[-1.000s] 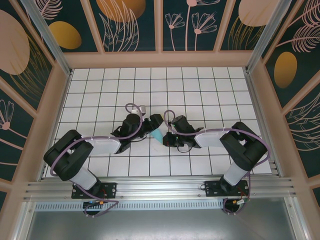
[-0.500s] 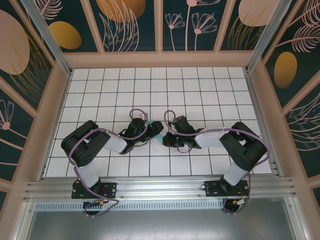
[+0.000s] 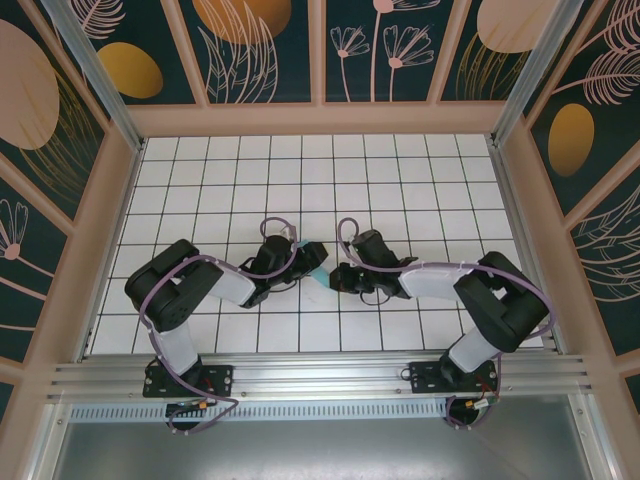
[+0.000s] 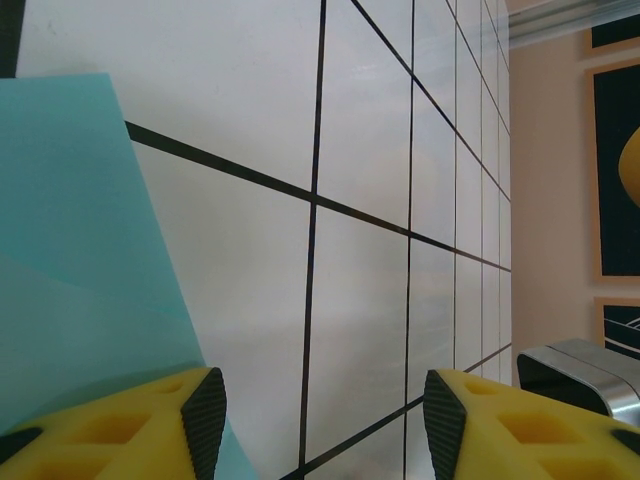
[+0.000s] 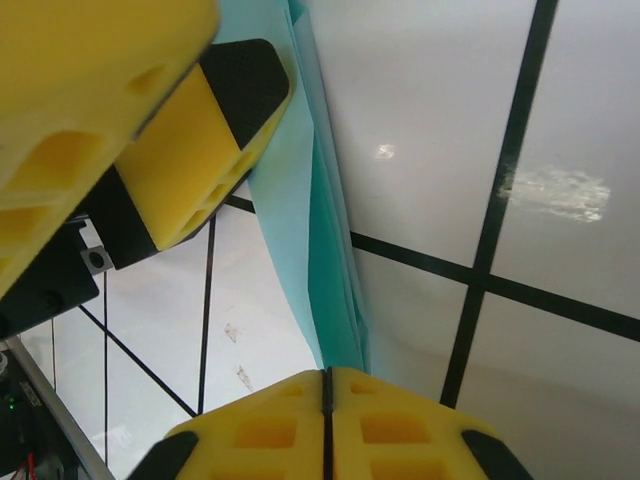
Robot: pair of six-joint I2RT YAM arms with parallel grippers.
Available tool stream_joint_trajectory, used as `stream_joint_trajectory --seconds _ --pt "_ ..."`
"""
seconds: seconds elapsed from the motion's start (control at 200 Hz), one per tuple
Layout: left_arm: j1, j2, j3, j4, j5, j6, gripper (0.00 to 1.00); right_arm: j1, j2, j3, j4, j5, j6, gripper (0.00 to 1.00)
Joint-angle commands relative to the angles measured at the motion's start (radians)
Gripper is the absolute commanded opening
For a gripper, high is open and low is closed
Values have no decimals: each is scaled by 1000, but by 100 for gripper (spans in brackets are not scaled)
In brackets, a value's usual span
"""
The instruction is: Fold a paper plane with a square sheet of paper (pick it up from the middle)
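The turquoise sheet of paper (image 3: 318,272), folded into several layers, hangs between the two grippers at the middle of the table. My right gripper (image 5: 328,388) is shut on its lower edge, and the paper (image 5: 318,230) rises as a narrow layered strip from the closed jaws. My left gripper (image 4: 322,418) is open, its yellow fingers wide apart with table and a sliver of the paper's edge between them. The paper (image 4: 70,260) lies flat past the left finger, mostly outside the gap. In the top view my left gripper (image 3: 306,259) and right gripper (image 3: 336,276) almost meet. A left-gripper finger (image 5: 195,140) shows close beside the strip.
The white grid table (image 3: 400,190) stretches behind the grippers, walled by patterned panels (image 3: 260,50). A metal rail (image 3: 320,380) with both arm bases runs along the near edge. Purple cables loop over both wrists.
The left arm folded its elbow back toward its base and its jaws narrowed a little. The right arm shifted slightly, still gripping the paper.
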Motion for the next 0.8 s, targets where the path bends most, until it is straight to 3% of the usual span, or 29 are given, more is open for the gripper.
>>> stream_joint_trajectory --seconds 0.0,0.265,0.796 --pt "5 38 1 -90 -4 19 58 -14 10 -35 -34 -38 8 7" --pt "5 42 15 -110 -3 19 58 -14 41 -77 -54 -18 17 4" --pt "4 51 26 -129 5 23 58 -25 -71 -161 -30 -18 43 12"
